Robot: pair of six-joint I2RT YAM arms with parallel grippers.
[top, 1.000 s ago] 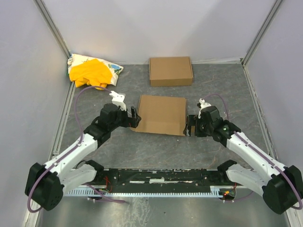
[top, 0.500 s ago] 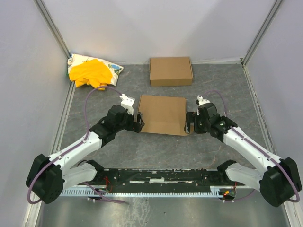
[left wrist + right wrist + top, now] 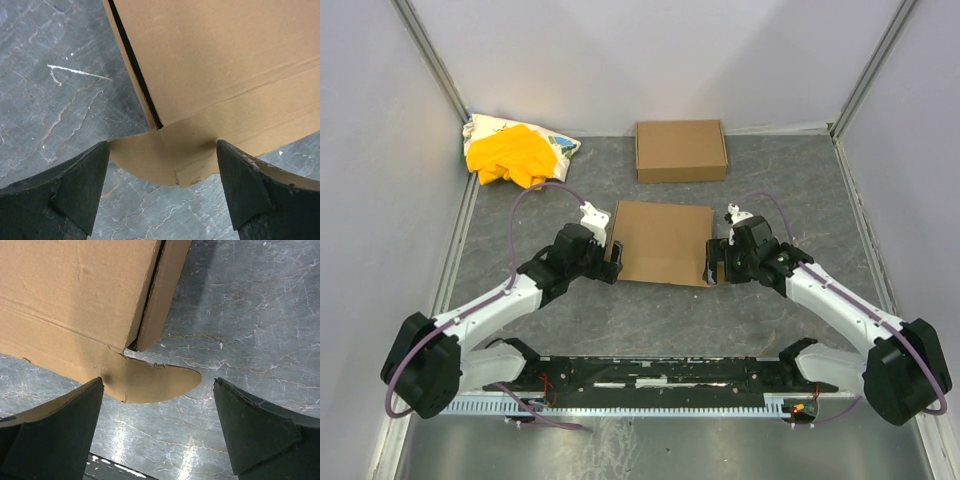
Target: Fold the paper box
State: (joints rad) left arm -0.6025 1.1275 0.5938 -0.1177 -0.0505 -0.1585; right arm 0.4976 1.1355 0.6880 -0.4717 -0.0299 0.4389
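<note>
Seen from above, the paper box [image 3: 663,243], a plain brown cardboard mailer, lies flat, lid down but front flap still untucked, near the middle of a dark grey, stone-patterned bench [image 3: 660,320]. Its long axis runs left to right and it sits slightly askew.

Two robot arms reach in from the near edge, one to each end of the box. The left hand [image 3: 611,257] is at the near left corner and the right hand [image 3: 717,262] is at the near right corner. Each is about as close to its own corner as the other.

Both hands are spread wide and hold nothing. In the left wrist view, a rounded left tab [image 3: 167,162] sticks out from the box corner and lies on the bench between that hand's dark fingers [image 3: 80,185], touching neither side firmly. The right wrist view mirrors this, with a rounded right tab [image 3: 160,380] jutting out between the spread fingers.

The box lies directly ahead of each hand, so the coming move probably turns on these two corner tabs, each within reach of its own hand.

At the far edge sits another neat cardboard carton [image 3: 681,150], with a yellow cloth bundle [image 3: 515,153] in the far left corner. No brand, label or writing can be read anywhere.
</note>
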